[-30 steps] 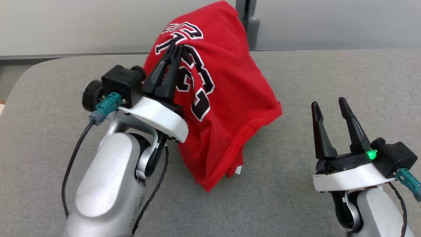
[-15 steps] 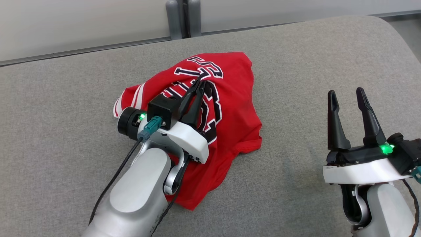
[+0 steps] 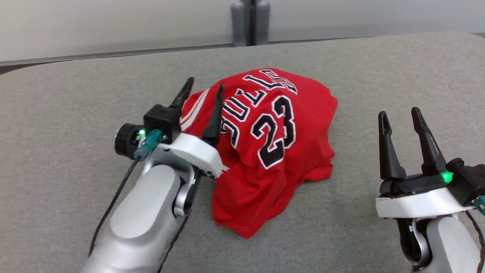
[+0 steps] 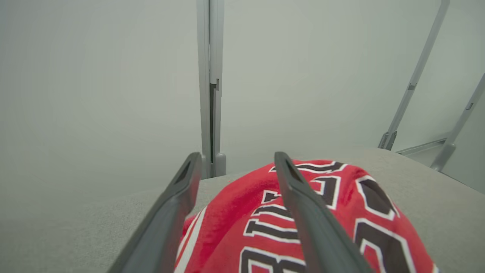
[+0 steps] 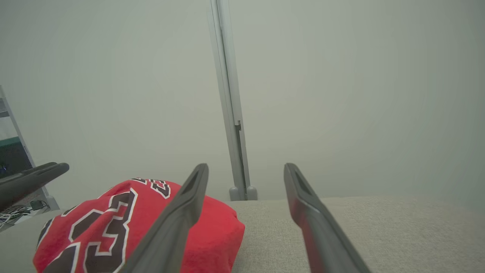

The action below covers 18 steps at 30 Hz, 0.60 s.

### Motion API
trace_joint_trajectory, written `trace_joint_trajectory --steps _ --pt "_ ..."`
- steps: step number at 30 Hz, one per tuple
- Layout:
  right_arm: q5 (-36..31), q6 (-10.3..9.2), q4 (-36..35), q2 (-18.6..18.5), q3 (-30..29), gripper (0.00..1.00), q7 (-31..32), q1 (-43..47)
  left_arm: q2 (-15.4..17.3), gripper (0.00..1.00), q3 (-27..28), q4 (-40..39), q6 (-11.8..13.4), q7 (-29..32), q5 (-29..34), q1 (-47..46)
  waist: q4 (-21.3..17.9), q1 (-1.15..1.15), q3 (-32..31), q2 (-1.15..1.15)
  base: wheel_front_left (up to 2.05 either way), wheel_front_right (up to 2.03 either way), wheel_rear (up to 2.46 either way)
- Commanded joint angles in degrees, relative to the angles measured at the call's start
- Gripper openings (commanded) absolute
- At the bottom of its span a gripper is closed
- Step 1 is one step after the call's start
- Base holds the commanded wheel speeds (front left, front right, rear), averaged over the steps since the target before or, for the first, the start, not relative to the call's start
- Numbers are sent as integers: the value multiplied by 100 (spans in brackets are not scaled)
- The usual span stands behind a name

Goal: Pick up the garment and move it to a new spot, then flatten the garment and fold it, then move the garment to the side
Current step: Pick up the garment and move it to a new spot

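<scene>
At the left, the left tool [image 3: 204,83] stands wide open and holds nothing. One finger is over the grey worktop [image 3: 57,113], the other over the striped left edge of the garment [image 3: 273,151]; whether it touches the cloth I cannot tell. The garment, a red jersey with black and white lettering, sits mid-worktop in a rumpled mound, its lower edge trailing toward the robot. It seems to be set down in its spot, so flattening looks like the step in hand. To do that well, I judge each tool should take a separate outer edge, the striped trim on one side and the loose hem on the other, then draw them apart low over the surface. At the right, the right tool [image 3: 399,112] is also fully open and empty, well apart from the cloth. A grey post [image 3: 250,22] stands behind the worktop, away from the work. The main hindrance is the mound's own folds, which hide the corners.
</scene>
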Motion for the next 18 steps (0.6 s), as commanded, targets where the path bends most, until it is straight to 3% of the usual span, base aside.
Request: trace_joint_trajectory --steps 1,7,18 --pt "-6 0 20 -68 7 100 -10 99 121 100 155 -183 49 -32 70 159 278 0 -166 0 0 0 0" --pt "-27 0 65 -176 78 100 -10 298 258 100 646 -1019 157 -22 422 966 631 0 -426 0 0 0 0" --pt "-63 0 181 -115 193 100 -10 898 60 100 1246 -1832 120 -24 947 2508 801 0 -963 0 0 0 0"
